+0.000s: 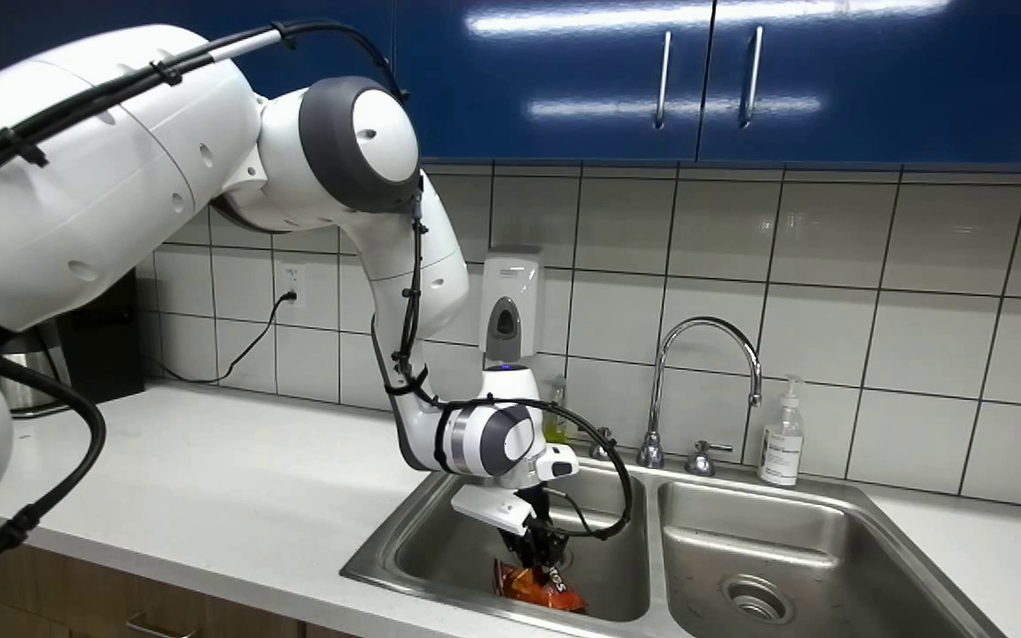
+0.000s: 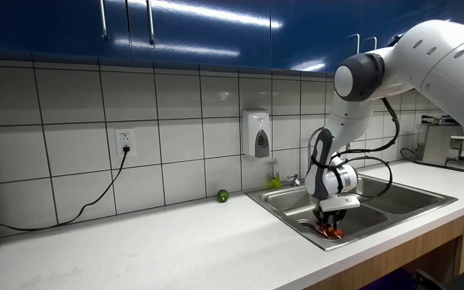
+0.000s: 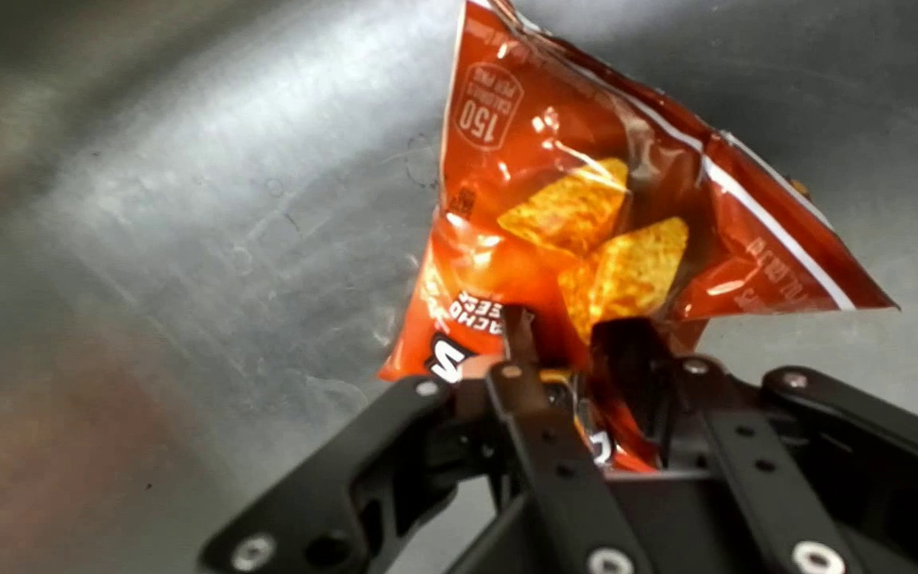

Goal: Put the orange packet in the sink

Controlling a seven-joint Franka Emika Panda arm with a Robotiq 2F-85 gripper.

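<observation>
Packet [image 3: 578, 211] was down in the left sink basin [image 1: 612, 567], with the gripper [image 3: 570, 339] pinching it, so carry looked done, leaving only release and back-off; couldn't tell if it touched bottom.

Arm [image 1: 293, 173], both exterior views: glossy white, rounded, oval recesses [image 1: 82, 270]; dark grey joint band [image 1: 324, 146] round white disc [image 1: 391, 149], upper left of exterior view. Black cables [image 1: 94, 104], tie-strapped. Gripper [image 3: 566, 339], bottom of wrist view: black linkages [image 3: 555, 482], silver screws [image 3: 817, 556].
</observation>
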